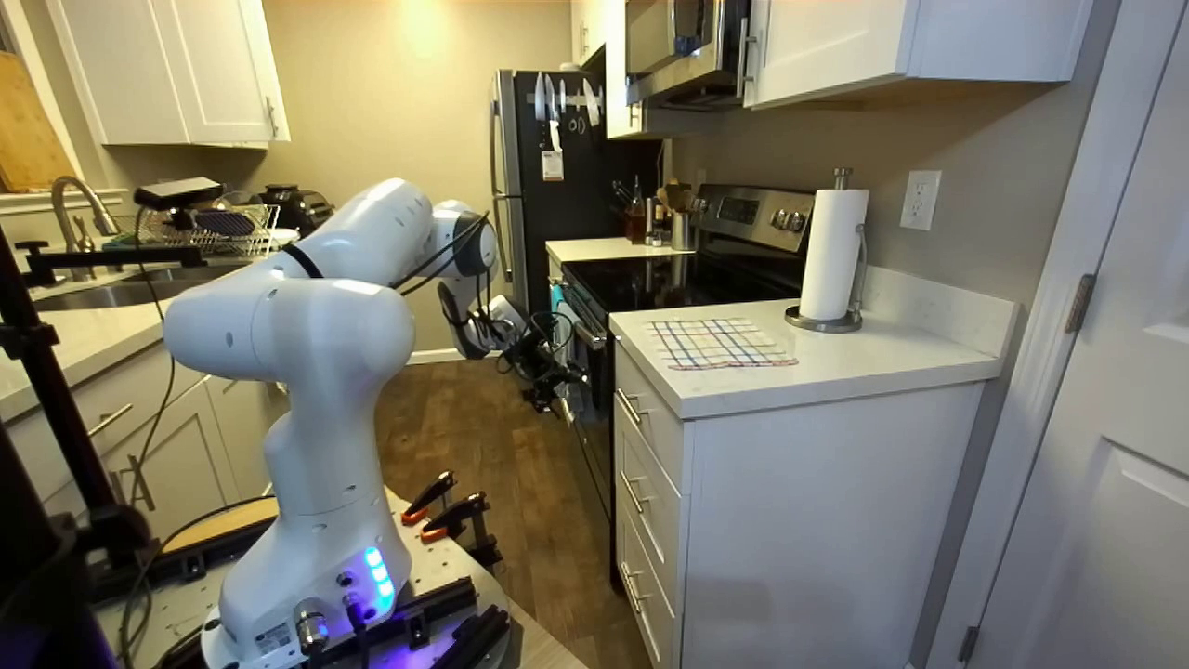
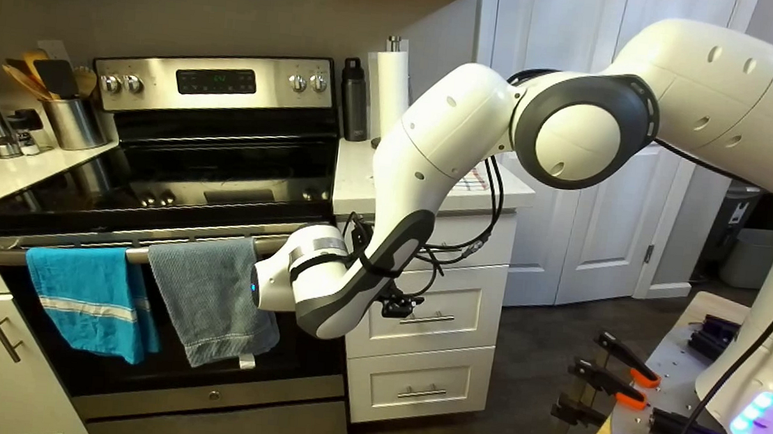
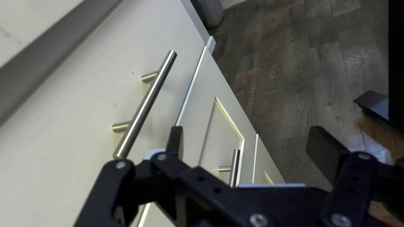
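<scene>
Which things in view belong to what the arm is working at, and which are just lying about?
Likely involved:
open black jaws, holding nothing
upper brushed-metal bar handle, apparently nearest the jaws
flat white drawer front bearing it

Just around:
white cylindrical paper-towel roll, upright
checked white cloth, spread flat
turquoise fabric towel, hanging
grey-blue woven towel, hanging

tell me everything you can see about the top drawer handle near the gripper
The top drawer handle is a straight, round bar of silvery, brushed-looking metal, standing off the white drawer front on two short posts, below the countertop. It slants in the wrist view. The open gripper is near; its fingers are not around it.
</scene>
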`<state>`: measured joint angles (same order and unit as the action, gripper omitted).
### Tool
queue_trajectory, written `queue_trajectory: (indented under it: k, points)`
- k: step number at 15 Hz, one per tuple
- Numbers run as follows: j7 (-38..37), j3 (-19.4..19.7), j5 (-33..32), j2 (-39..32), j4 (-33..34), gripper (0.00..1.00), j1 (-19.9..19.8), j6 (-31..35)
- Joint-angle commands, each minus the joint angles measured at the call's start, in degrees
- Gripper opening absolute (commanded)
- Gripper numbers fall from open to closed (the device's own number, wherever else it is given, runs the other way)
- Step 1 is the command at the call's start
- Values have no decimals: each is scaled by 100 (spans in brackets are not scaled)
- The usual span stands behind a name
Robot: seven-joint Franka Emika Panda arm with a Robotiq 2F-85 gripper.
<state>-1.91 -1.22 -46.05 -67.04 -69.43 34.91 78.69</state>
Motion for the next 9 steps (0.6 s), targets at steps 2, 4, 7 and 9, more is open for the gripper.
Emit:
queue_trajectory:
  k: [2,4,7,9]
  points:
    - [-154,151,-433,148,-368,100,59,223]
    - [-123,205,-668,146,-423,100,54,285]
    - [-130,69,-1075,84,-382,100,-103,245]
    - [-125,50,-1277,66,-393,100,-180,233]
